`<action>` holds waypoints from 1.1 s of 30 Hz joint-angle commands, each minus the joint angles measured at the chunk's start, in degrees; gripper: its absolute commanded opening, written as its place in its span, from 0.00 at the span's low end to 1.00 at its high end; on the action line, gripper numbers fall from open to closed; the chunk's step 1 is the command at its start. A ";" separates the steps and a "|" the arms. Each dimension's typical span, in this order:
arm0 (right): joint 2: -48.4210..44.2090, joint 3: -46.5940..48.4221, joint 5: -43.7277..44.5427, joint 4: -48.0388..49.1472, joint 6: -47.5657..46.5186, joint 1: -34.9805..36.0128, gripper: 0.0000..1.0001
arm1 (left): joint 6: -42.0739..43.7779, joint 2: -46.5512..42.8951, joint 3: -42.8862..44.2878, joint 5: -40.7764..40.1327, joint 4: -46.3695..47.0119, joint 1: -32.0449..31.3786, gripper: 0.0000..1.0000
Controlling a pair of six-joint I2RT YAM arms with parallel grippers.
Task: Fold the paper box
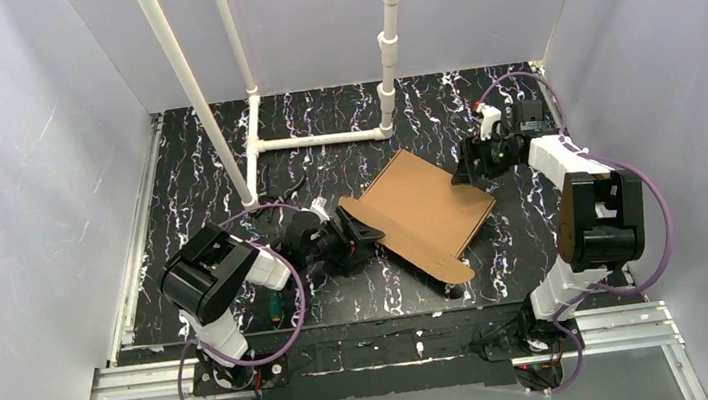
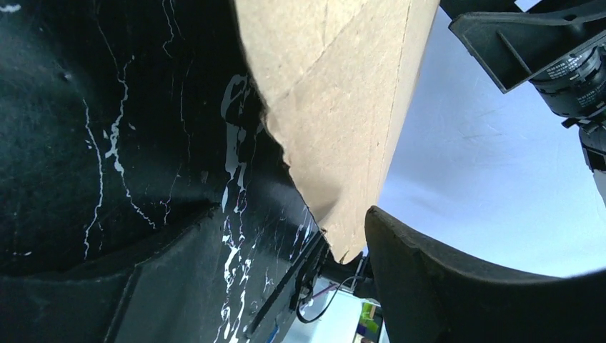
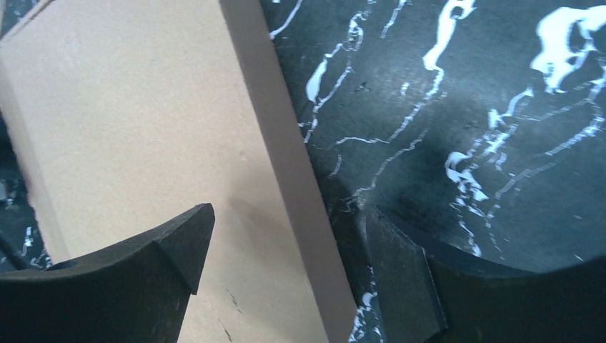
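1. Left gripper (image 1: 359, 232): its jaws are standing wide apart and clamping nothing. A corner of the paper box (image 1: 421, 207) is poking into the gap, just beside one of the fingers (image 2: 464, 286).
2. Right gripper (image 1: 471, 161): its jaws are also spreading wide and holding nothing. One finger (image 3: 128, 279) is hanging over the cardboard and the other over bare table, with the box's edge running between them.
3. Paper box: a brown container, folded up except for one flap, is lying nearly flat at mid-table, angled, between the two grippers. A rounded flap is pointing toward the near edge.
4. Table (image 1: 209, 196): its black surface with white veining is carrying the box.
5. White pipe frame (image 1: 323, 139): it is standing at the far side, near the box's far corner.
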 commanded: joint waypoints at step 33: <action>6.58 -7.07 -22.43 11.21 12.78 -5.69 0.98 | -12.71 13.72 -1.26 -7.42 25.96 -2.50 0.00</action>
